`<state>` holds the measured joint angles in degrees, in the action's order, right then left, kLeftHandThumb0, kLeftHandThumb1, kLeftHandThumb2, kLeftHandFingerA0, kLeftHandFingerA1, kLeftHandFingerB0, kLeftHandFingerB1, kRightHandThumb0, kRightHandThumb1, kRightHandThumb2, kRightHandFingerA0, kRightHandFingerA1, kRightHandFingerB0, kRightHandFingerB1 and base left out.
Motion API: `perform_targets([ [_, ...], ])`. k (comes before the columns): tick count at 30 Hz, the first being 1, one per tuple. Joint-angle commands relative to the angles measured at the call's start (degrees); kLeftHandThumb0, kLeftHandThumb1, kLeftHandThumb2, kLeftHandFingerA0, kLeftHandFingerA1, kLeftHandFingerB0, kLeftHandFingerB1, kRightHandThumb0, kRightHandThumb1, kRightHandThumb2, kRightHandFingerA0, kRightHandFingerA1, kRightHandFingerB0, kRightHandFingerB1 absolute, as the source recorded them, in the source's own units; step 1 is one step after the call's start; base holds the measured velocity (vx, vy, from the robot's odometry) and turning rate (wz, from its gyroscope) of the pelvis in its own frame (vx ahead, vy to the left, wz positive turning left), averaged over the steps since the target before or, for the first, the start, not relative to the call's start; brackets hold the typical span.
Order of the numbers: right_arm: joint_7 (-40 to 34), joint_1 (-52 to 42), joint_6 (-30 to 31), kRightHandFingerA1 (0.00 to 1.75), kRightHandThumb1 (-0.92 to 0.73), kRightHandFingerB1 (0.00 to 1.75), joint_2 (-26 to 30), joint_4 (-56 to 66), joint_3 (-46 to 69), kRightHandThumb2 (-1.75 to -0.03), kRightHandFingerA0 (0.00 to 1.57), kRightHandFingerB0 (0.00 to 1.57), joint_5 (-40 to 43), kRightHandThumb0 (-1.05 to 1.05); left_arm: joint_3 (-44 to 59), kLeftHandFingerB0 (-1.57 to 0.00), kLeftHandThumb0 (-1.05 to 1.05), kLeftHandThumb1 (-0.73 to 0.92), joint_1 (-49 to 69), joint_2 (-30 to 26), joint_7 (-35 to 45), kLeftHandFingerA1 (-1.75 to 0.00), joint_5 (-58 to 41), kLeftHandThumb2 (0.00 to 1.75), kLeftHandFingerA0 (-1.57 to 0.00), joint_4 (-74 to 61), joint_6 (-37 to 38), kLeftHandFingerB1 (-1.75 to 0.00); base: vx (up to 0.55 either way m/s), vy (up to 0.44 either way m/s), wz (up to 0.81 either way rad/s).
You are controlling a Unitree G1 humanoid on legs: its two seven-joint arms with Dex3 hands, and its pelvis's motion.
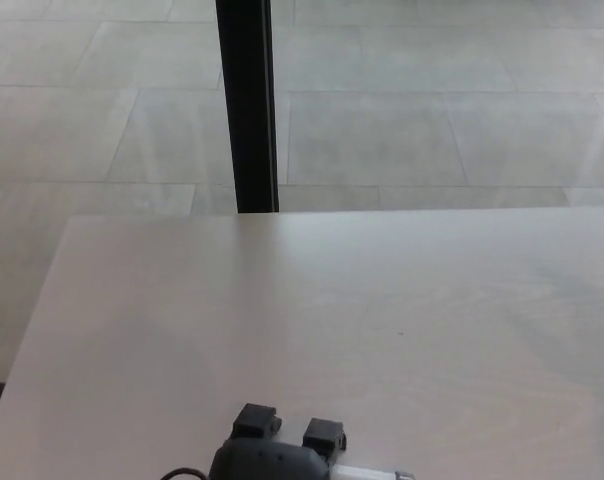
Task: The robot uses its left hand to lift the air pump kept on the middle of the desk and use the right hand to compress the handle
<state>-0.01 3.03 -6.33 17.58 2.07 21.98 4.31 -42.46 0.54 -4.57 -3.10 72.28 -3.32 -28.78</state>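
Pale beige desk, black hand, white air pump, grey tiled floor, black post

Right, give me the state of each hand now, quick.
Left hand: at the bottom edge, apparently shut on the air pump, whose white body shows beside it.
Right hand: not in view.

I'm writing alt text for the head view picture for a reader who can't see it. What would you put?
A black robot hand pokes up at the bottom edge of a pale desk, beside a small white part of something cut off by the frame. Beyond the desk lies a grey tiled floor with a black vertical post.
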Motion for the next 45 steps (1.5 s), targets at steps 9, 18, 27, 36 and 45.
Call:
perform_targets([
  [9, -3.86, 1.24, 5.31, 0.50, -0.75, 0.43, -2.15, 4.52, 2.10, -0.63, 0.51, 0.62, 0.88, -0.54, 5.41, -0.84, -0.12, 0.53, -0.91, 1.45, -2.78, -1.75, -7.90, 1.11, -0.94, 3.63, 5.80, -1.09, 0.00, 0.000, 0.00],
  [18, -5.21, 1.79, 4.06, 0.57, -0.75, 0.44, -1.34, 3.85, 1.85, -0.63, 0.53, 0.66, -1.82, -0.54, 4.26, -0.82, -0.16, 0.53, -0.38, 1.41, -5.55, -1.75, -7.77, 1.12, -0.89, 6.55, 7.29, -1.28, 0.00, 0.000, 0.00],
  [27, -3.32, 0.64, 4.81, 0.47, -0.76, 0.42, -2.07, 2.86, 1.30, -0.62, 0.50, 0.59, 0.10, -0.57, 5.87, -0.73, -0.16, 0.55, 0.03, 1.03, -6.89, -1.75, -11.80, 1.10, -0.89, 7.48, 10.45, -1.48, 0.00, 0.000, 0.00],
  [36, 4.87, 1.67, 12.53, 0.52, -0.75, 0.40, 1.62, 1.15, -3.39, -0.82, 0.37, 0.34, 2.17, -0.82, 19.27, -0.90, -0.14, 0.53, -7.80, 3.12, -7.20, -1.45, -24.31, 1.13, -1.16, 1.85, 15.76, -1.26, 0.00, 0.000, 0.00],
  [45, 6.12, 6.43, 16.88, 0.45, -0.92, 0.35, 1.67, 0.10, -6.80, -0.76, 0.31, 0.27, 2.40, -0.84, 26.64, -0.70, -0.06, 0.54, -16.43, 4.96, -7.30, -1.75, -29.44, 1.23, -0.88, 2.45, 17.01, -1.75, 0.00, 0.000, 0.00],
])
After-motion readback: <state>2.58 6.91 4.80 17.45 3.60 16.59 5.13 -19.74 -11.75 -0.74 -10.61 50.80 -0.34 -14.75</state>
